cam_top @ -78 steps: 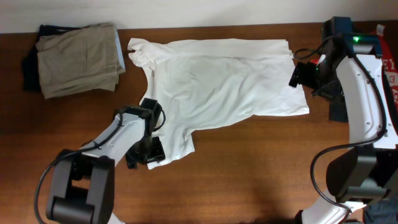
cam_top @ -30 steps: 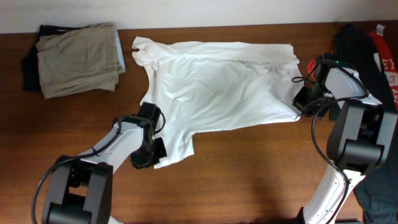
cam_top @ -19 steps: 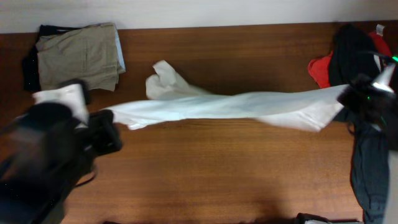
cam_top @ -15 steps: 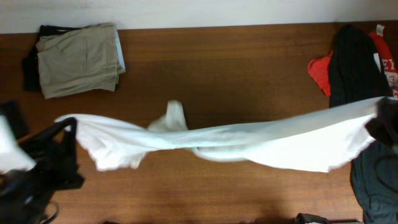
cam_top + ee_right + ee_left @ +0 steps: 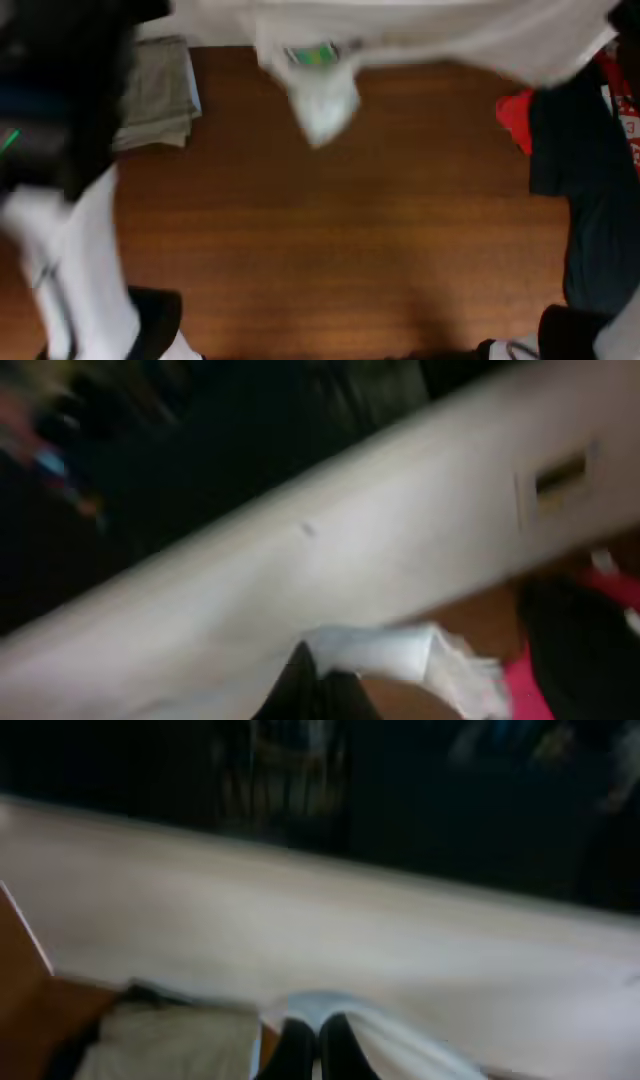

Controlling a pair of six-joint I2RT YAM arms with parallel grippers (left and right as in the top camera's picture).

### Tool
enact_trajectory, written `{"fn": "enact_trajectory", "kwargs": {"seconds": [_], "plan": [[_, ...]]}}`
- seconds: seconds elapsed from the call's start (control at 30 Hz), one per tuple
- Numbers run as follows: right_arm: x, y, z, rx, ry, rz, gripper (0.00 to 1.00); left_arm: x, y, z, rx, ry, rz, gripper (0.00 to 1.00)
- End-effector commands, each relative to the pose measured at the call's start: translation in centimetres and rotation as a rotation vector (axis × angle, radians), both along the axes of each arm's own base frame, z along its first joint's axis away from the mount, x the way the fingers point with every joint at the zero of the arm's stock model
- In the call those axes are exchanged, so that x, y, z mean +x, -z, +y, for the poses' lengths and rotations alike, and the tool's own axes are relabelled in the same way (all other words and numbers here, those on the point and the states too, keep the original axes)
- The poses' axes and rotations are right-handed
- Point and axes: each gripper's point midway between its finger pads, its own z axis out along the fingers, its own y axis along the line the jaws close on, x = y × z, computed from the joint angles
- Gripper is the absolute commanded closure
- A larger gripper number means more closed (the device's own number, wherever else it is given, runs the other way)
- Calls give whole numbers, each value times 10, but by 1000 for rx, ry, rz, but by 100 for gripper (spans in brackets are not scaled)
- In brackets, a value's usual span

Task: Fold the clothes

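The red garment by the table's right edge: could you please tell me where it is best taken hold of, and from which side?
Probably by the bare corner of the red garment that pokes out left of the black garment, coming from the middle of the table. Part of the rest seems covered by the black cloth.
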Motion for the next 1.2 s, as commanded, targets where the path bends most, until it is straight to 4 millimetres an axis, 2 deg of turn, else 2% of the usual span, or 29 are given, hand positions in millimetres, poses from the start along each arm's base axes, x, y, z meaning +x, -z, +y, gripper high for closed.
{"fn": "enact_trajectory", "kwargs": {"seconds": [0.0, 0.07, 0.1, 0.13, 0.17, 0.2, 0.27, 0.33, 0.37, 0.4, 0.43, 0.47, 0.5, 0.53, 0.57, 0.6, 0.63, 0.67, 0.77, 0.87, 0.93, 1.0, 1.03, 1.1, 1.17], "plan": [[-25, 0, 3, -12, 9, 32, 96, -61, -32, 15, 27, -4, -51, 99], [-17, 64, -18, 2, 107, 271, 96, -40, 28, 5, 54, 39, 168, 99], [-13, 91, -18, 21, 103, 371, 96, -23, 68, -7, 57, 90, 303, 99], [-5, 145, -20, 52, 93, 554, 96, 1, 147, -22, 36, 133, 562, 99], [0, 191, -20, 75, 83, 692, 96, 13, 218, -25, 14, 100, 785, 99], [4, 246, -16, 98, 64, 831, 96, 16, 289, -26, 0, 62, 1002, 99], [-10, 322, -8, 136, 43, 1024, 96, -1, 361, -27, -28, 12, 1237, 99], [-23, 348, -5, 151, 39, 1105, 96, -13, 362, -25, -25, 5, 1272, 99], [-27, 349, -4, 148, 35, 1114, 96, -24, 351, -23, -25, 6, 1274, 99], [-30, 344, -4, 145, 35, 1103, 96, -31, 339, -24, -29, 15, 1259, 99], [-36, 331, -6, 132, 49, 1069, 96, -40, 323, -31, -55, 54, 1224, 99], [-43, 323, -9, 110, 70, 1057, 96, -53, 297, -42, -67, 105, 1162, 99], [-51, 317, -14, 83, 98, 1059, 96, -66, 280, -50, -66, 139, 1120, 99], [-59, 316, -18, 62, 121, 1076, 96, -84, 268, -56, -52, 169, 1095, 99], [-62, 317, -20, 54, 128, 1091, 96, -100, 265, -61, -40, 191, 1095, 99], [-65, 323, -20, 52, 127, 1113, 96, -119, 268, -64, -34, 205, 1118, 99], [-68, 326, -22, 41, 140, 1129, 96, -160, 295, -72, -47, 230, 1225, 99], [-71, 327, -25, 46, 154, 1139, 96, -175, 308, -76, -53, 245, 1273, 99], [-97, 331, -49, 92, 233, 1216, 96, -237, 372, -75, -73, 192, 1413, 99], [-121, 347, -51, 111, 222, 1323, 96, -273, 415, -68, -104, 170, 1517, 99], [-140, 383, -44, 134, 205, 1435, 96, -292, 441, -67, -121, 165, 1601, 99], [-156, 417, -38, 166, 218, 1508, 96, -301, 446, -62, -123, 127, 1638, 99], [-160, 426, -36, 174, 222, 1527, 96, -306, 445, -58, -118, 99, 1654, 99], [-164, 437, -33, 198, 228, 1540, 96, -315, 438, -36, -80, -51, 1649, 99], [-159, 438, -31, 213, 220, 1517, 96, -317, 427, -30, -133, -99, 1554, 99]]}}
